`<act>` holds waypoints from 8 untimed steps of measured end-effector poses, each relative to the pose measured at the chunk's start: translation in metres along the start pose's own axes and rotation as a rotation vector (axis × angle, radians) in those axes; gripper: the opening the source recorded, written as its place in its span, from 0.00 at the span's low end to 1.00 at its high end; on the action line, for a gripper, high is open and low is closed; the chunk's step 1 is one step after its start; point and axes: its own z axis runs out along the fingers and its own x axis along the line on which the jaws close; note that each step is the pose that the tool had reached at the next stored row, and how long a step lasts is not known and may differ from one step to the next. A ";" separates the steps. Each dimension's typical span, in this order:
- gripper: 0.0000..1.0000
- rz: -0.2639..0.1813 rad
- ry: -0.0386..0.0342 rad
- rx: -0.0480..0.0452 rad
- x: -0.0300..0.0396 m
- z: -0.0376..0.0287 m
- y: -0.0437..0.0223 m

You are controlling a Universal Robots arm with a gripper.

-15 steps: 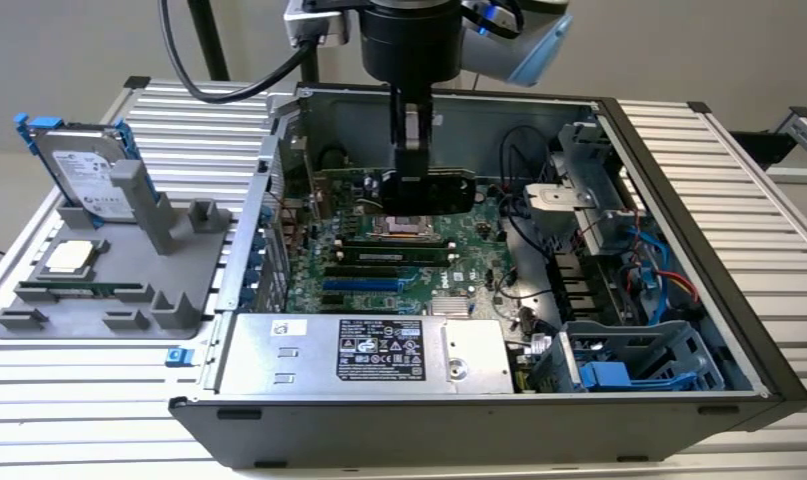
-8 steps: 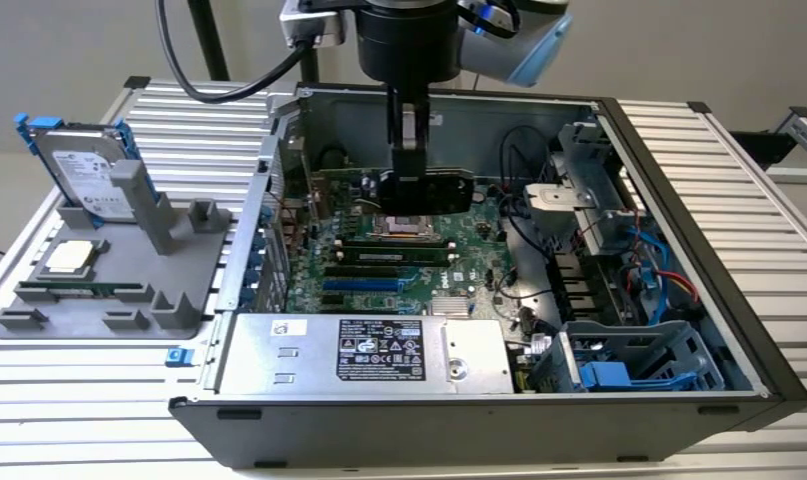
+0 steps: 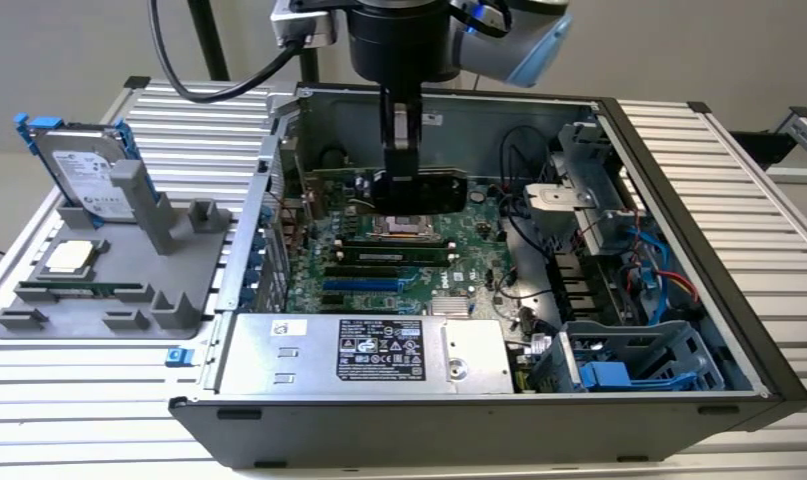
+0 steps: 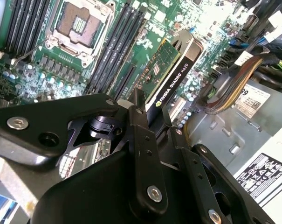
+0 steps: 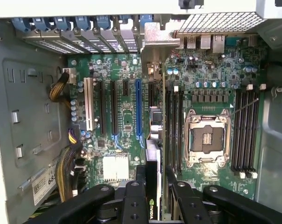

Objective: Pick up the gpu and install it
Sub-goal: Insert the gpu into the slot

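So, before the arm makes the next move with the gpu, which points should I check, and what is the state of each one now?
1. Claw shut on the gpu: ok.
2. Gpu held over the motherboard, inside the open case: ok.
3. Gpu seated in a slot: not ok, it is above the board.
4. Blue slot unoccupied: ok.
5. Gpu edge lined up with a slot: cannot tell.
6. Cable bundle away from the slots: ok.
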 end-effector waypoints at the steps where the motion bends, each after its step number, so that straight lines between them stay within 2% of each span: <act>1: 0.00 0.000 0.0000 0.0003 0.0000 -0.0001 0.0011; 8: 0.00 0.000 -0.0002 0.0028 0.0004 -0.0011 0.0112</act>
